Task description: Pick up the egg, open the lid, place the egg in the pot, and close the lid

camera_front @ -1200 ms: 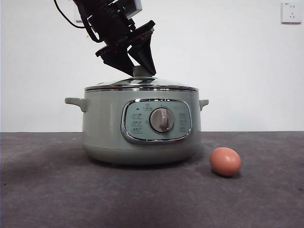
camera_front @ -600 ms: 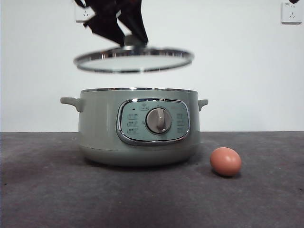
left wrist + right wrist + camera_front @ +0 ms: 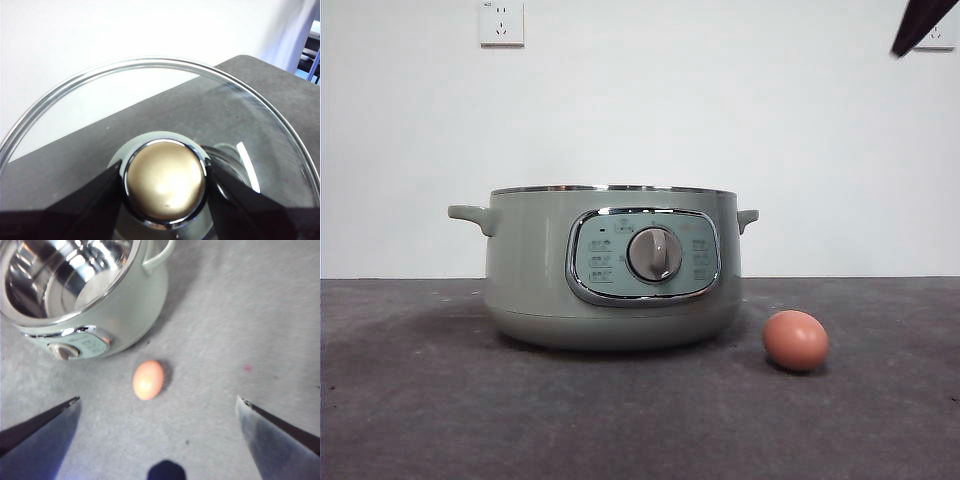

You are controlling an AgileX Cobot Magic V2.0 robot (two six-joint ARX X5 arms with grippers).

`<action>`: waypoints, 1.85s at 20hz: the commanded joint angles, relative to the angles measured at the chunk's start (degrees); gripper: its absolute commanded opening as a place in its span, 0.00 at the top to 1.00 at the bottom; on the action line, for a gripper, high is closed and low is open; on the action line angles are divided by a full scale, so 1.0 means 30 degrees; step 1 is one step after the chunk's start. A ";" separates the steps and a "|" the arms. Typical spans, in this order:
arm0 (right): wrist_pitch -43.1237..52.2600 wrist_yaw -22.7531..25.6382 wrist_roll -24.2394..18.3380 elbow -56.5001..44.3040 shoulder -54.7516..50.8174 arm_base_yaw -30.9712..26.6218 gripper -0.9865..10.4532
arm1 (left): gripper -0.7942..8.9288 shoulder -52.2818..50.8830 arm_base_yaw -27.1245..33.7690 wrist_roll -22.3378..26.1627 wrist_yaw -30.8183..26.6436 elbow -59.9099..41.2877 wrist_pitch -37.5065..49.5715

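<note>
Pot [image 3: 610, 265] uncovered, nothing inside; egg [image 3: 796, 340] on table beside it; left hand [image 3: 165, 182] pinching lid [image 3: 240, 120] knob; right hand [image 3: 157, 405] spread.

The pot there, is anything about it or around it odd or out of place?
Nothing looks damaged or spilled. The pot stands upright and open; its lid is off, held by the knob in the left gripper. The egg lies on the table beside the pot, with the open right gripper above it.

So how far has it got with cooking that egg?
The lid is already off: the left hand grips its knob, and the pot stands open. The right hand hangs open above the egg, which lies on the table beside the pot. Left: grasp the egg, drop it in, close the lid.
</note>
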 commanded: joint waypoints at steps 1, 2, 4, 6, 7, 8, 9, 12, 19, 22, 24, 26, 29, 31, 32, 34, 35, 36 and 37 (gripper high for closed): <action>0.0495 -0.0087 0.0226 0.0058 0.1246 0.0962 0.39 | 0.93 -0.1494 0.0335 -0.0058 -0.0015 0.0138 -0.0663; 0.0772 -0.0029 0.0277 0.0058 0.1894 0.1523 0.39 | 0.93 -0.2098 0.0401 -0.0066 -0.0007 0.0138 -0.1290; 0.1304 0.0714 0.0401 0.0058 0.3271 0.2696 0.39 | 0.93 -0.3242 0.0408 -0.0066 -0.0007 0.0138 -0.2528; 0.1625 0.1792 0.0459 0.0058 0.4714 0.3621 0.39 | 0.93 -0.4189 0.0408 -0.0138 -0.0015 0.0138 -0.3621; 0.1938 0.2127 0.0605 0.0058 0.5493 0.4014 0.39 | 0.93 -0.4692 0.0408 -0.0233 -0.0022 0.0138 -0.4167; 0.2331 0.2237 0.0743 0.0058 0.6171 0.4328 0.39 | 0.93 -0.5122 0.0408 -0.0306 -0.0036 0.0131 -0.4626; 0.2761 0.2302 0.0838 0.0058 0.6805 0.4590 0.39 | 0.93 -0.5552 0.0408 -0.0452 -0.0087 0.0131 -0.5093; 0.3898 0.3111 0.1443 0.0058 0.8502 0.5333 0.39 | 0.93 -0.6557 0.0408 -0.0583 -0.0080 0.0131 -0.6521; 0.5340 0.4699 0.2331 0.0058 1.1555 0.6586 0.39 | 0.93 -0.7300 0.0408 -0.0576 -0.0066 0.0131 -0.7745; 0.5289 0.5829 0.2907 0.0058 1.2182 0.6805 0.41 | 0.93 -0.7300 0.0408 -0.0568 -0.0066 0.0131 -0.8014; 0.5348 0.6244 0.3118 0.0058 1.2218 0.6805 0.54 | 0.93 -0.7300 0.0408 -0.0568 -0.0066 0.0131 -0.8022; 0.5479 0.6237 0.3177 0.0058 1.2218 0.6805 0.56 | 0.93 -0.7300 0.0408 -0.0568 -0.0066 0.0131 -0.8022; 0.5566 0.6222 0.3322 0.0051 1.2218 0.6805 0.64 | 0.93 -0.7300 0.0408 -0.0568 -0.0058 0.0131 -0.8022; 0.5566 0.6222 0.3315 0.0051 1.2218 0.6805 0.73 | 0.93 -0.7300 0.0408 -0.0561 -0.0066 0.0131 -0.8022; 0.5559 0.6178 0.3315 0.0051 1.2218 0.6805 0.72 | 0.93 -0.7300 0.0408 -0.0561 -0.0066 0.0131 -0.8029; 0.5464 0.6142 0.3330 0.0051 1.2218 0.6805 0.73 | 0.93 -0.7300 0.0408 -0.0554 -0.0066 0.0131 -0.8022; 0.5370 0.6142 0.3366 0.0051 1.2218 0.6805 0.74 | 0.93 -0.7300 0.0408 -0.0539 -0.0066 0.0131 -0.8022; 0.5275 0.6149 0.3388 0.0051 1.2218 0.6805 0.81 | 0.93 -0.7300 0.0408 -0.0452 -0.0066 0.0131 -0.8022; 0.5217 0.6149 0.3366 0.0051 1.2218 0.6805 0.89 | 0.93 -0.7300 0.0408 -0.0408 -0.0066 0.0131 -0.8022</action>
